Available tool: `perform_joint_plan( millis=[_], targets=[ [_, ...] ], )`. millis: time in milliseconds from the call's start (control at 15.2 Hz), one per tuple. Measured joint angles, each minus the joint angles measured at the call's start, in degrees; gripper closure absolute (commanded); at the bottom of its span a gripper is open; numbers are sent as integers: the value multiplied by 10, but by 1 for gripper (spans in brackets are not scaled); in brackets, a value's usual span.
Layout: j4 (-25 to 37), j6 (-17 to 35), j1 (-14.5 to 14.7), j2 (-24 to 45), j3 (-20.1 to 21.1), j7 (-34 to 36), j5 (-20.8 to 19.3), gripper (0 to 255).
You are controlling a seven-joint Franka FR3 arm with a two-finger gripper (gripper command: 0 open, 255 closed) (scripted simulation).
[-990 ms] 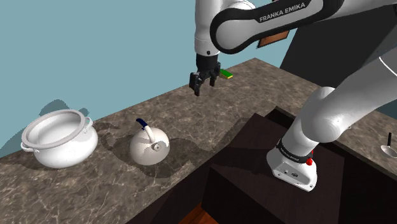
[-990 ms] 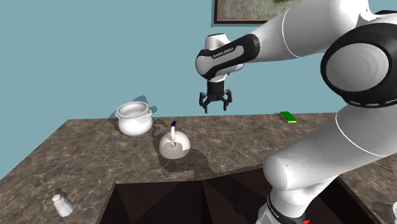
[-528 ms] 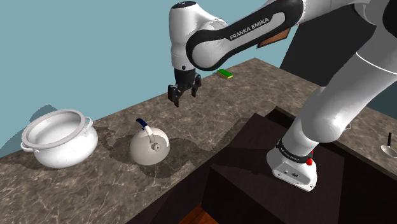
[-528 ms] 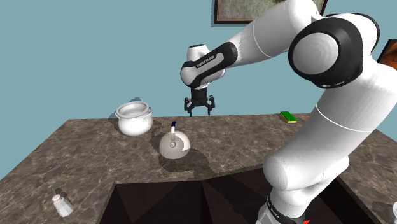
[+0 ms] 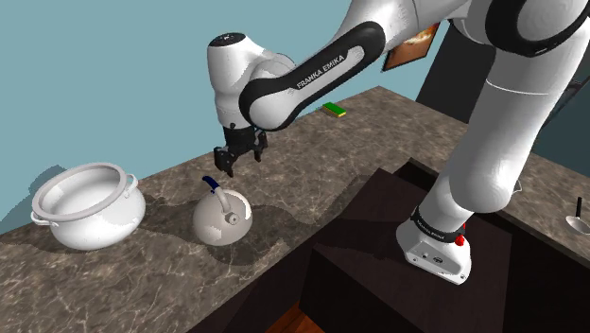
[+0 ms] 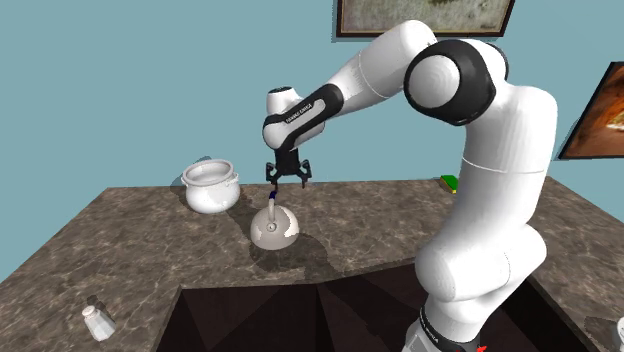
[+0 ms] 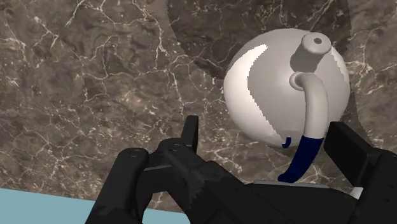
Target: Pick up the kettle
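Kettle [image 5: 223, 219], white and round with a blue-tipped arched handle [image 7: 313, 108], sits on the brown marbled surface [image 5: 312, 161] between its wall-side edge and the dark sink recess [image 5: 364, 232], near a white two-handled pot [image 5: 90, 210]. The black hand [image 5: 225, 171] hovers just above the handle, fingers spread wide and gripping nothing. In the wrist view the handle's blue end lies between them, nearer one finger.

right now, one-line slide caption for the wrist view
Open claw over a white kettle on a dark veined counter, handle between the fingers, not yet gripped.
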Motion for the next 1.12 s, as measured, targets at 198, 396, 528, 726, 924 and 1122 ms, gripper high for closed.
perform_joint_plan(
  millis=[198, 396, 528, 726, 924, 1122],
  targets=[
    [60, 2, 20, 66, -4, 39, -33, 0],
    [133, -2, 49, 138, -12, 77, -65, 0],
    [154, -3, 59, 161, -15, 87, -74, 0],
    [157, 11, 64, 178, -20, 94, -82, 0],
    [151, 30, 66, 192, -24, 100, -90, 0],
    [149, 36, 67, 196, -26, 101, -92, 255]
  ],
)
